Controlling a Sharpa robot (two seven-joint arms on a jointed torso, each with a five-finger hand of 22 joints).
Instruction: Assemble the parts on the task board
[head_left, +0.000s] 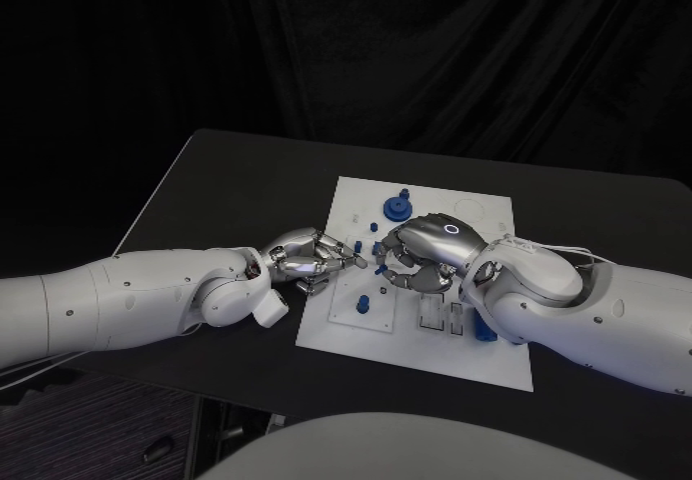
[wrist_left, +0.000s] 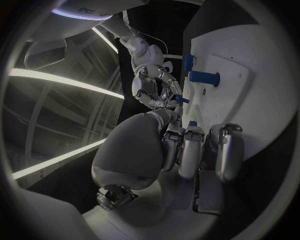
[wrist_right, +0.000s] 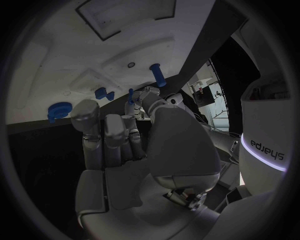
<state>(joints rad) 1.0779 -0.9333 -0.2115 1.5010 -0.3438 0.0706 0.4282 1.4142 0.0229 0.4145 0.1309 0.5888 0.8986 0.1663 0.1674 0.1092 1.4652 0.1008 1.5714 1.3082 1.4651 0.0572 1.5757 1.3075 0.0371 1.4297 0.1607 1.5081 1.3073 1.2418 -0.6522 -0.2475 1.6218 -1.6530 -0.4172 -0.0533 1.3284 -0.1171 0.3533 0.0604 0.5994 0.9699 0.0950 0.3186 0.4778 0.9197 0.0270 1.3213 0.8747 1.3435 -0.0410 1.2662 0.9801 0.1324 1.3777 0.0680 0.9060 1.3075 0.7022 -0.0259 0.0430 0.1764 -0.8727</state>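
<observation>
Task board (head_left: 418, 345), the white plate, lay in the middle of the black desk (head_left: 231, 180), with small blue parts on it. A round blue part (head_left: 394, 208) sat near the board's far edge, and a blue peg (head_left: 362, 303) stood on the near-left area of the plate. The left hand (head_left: 307, 258) hovered at the board's left edge, fingers (wrist_left: 190, 150) curled inward; whether they pinched anything could not be told from the pictures. The right hand (head_left: 426, 250) hung over the middle of the board, just across from the left hand, its fingers (wrist_right: 112, 135) bent downward toward the plate. In the left wrist view a small blue piece (wrist_left: 182, 100) showed at the right hand's fingertips, though a firm hold on it could not be confirmed. A blue cylinder (wrist_left: 204, 78) lay on the board near the right wrist.
</observation>
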